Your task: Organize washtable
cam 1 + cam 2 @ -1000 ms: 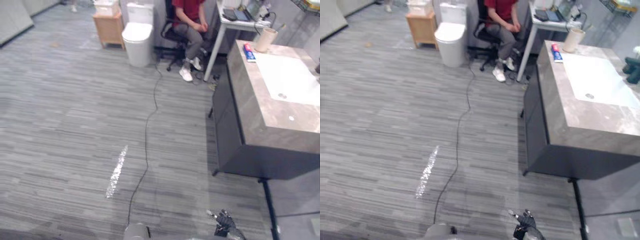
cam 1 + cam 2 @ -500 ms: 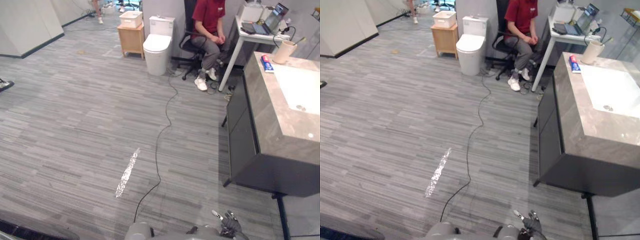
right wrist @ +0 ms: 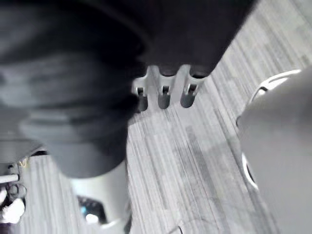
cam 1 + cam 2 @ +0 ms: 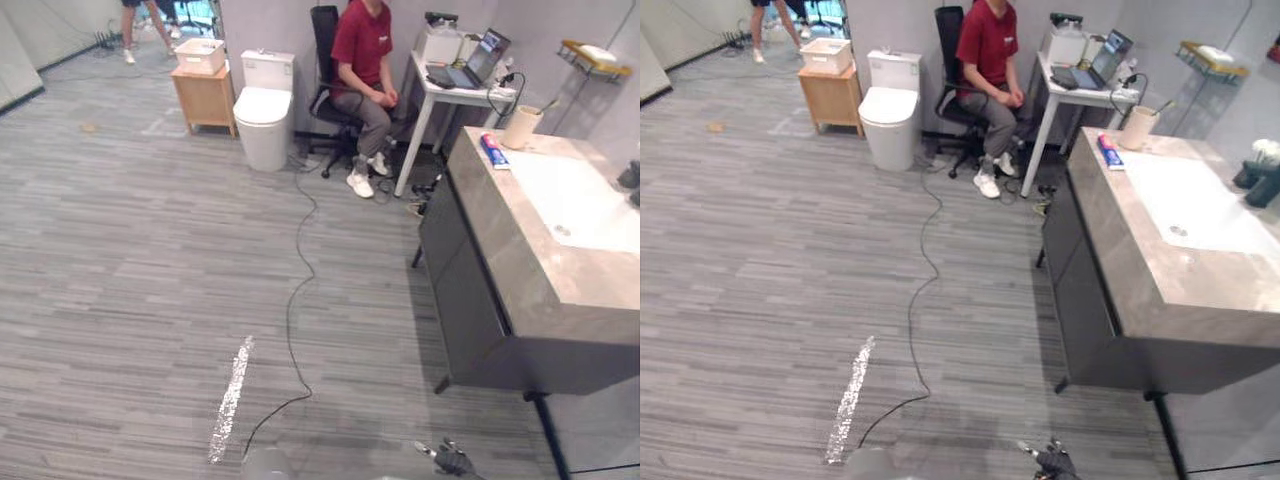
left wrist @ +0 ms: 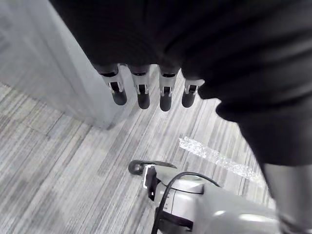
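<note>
- Washtable (image 4: 505,250), a dark cabinet with a grey stone top and a white basin (image 4: 580,195), stands at the right of the left eye view. A beige cup (image 4: 521,127) sits at its far end, with a red-and-blue tube (image 4: 492,150) lying just beside the cup.
- At the bottom edge of that view, the robot's right hand (image 4: 455,461) hangs over the striped grey floor (image 4: 130,250), well apart from the washtable. Beyond the washtable, a person in a red top (image 4: 358,60) sits by a white desk (image 4: 440,90) bearing a laptop (image 4: 478,60). A toilet (image 4: 262,110) and a wooden cabinet (image 4: 203,95) stand further left.
- The right eye view adds two dark containers (image 4: 1258,180) on the counter, on the basin's far side.
- In the left wrist view, the left hand (image 5: 141,92) points its fingers straight out over the floor, empty.
- In the right wrist view, the right hand's fingers are likewise straight and hold nothing, with floor beyond them.
</note>
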Controlling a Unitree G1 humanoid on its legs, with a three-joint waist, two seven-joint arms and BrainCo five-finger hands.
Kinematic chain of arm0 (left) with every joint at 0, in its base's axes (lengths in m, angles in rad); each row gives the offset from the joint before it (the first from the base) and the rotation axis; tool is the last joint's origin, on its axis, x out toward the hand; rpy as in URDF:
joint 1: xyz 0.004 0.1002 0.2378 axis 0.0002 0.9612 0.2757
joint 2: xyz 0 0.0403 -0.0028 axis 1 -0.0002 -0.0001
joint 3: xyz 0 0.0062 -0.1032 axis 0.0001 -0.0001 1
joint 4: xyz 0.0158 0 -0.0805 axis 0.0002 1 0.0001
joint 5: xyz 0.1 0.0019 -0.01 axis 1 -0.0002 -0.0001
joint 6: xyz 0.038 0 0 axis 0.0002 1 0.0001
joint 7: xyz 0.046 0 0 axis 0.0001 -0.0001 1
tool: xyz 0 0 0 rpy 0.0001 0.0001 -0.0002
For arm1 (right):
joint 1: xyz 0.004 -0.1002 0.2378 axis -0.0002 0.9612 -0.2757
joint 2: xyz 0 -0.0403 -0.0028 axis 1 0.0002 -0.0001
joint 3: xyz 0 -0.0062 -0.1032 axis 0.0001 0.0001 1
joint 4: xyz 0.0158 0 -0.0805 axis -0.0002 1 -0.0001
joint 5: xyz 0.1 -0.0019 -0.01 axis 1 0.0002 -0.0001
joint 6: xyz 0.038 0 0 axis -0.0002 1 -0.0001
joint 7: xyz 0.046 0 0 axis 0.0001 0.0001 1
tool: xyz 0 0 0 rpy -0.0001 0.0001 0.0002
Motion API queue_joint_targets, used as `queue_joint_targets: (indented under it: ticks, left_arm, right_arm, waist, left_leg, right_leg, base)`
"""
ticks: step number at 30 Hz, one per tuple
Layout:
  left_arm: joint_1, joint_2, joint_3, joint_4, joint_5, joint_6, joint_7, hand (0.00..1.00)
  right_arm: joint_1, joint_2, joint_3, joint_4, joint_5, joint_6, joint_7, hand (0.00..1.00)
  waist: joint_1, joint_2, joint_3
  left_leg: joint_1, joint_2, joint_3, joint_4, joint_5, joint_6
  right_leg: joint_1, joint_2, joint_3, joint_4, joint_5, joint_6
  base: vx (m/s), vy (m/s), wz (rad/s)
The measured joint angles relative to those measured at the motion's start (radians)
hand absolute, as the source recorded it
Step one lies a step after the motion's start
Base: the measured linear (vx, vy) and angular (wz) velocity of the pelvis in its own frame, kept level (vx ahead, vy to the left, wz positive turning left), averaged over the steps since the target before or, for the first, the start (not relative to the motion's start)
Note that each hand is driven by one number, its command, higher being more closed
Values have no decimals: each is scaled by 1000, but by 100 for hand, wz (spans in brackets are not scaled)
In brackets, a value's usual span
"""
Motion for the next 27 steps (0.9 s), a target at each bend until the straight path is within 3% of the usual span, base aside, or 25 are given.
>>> queue_joint_targets:
  ticks: [4, 9, 10, 17, 27]
  left_arm:
    - [-51, 91, 11, -3, -1, -29, -7, 0]
    - [-64, 48, 0, 11, -2, -32, 4, 0]
    - [-66, 26, -116, 70, -1, -27, 27, 0]
    - [-67, 26, -114, 70, -3, -28, 28, 0]
    - [-71, 6, -10, 98, -164, -28, 73, 0]
  right_arm:
    - [-5, 9, 3, -22, -125, -10, -12, 0]
    - [-11, 1, -36, -7, -134, 16, -43, 0]
    - [34, -34, -62, 41, -134, 41, -27, 0]
    - [27, -38, -61, 41, -134, 40, -27, 0]
    - [-24, -48, -11, 68, -134, 37, -32, 0]
  waist:
    - [-9, -3, 2]
    - [-23, 15, 6]
    - [-33, -13, 25]
    - [-31, -11, 22]
    - [-12, -27, -19]
  left_leg:
    - [9, -46, -1, 15, -12, 12]
    - [62, -68, 12, -78, -4, 12]
    - [288, -148, -37, -422, 131, 3]
    - [268, -146, -36, -424, 131, 4]
    - [162, -150, -55, -464, 138, 5]
  right_leg:
    - [-1, -35, 34, -8, 27, 3]
    - [-35, -47, 96, -18, 54, 34]
    - [16, -72, 104, -41, 44, 45]
    - [-1, -70, 104, -49, 43, 43]
    - [-53, -52, 73, -168, 97, 47]
  base:
    - [-18, 182, -6]
    - [-123, 57, -38]
    - [-33, 2, -8]
    - [0, 0, 0]
    - [89, -5, 6]
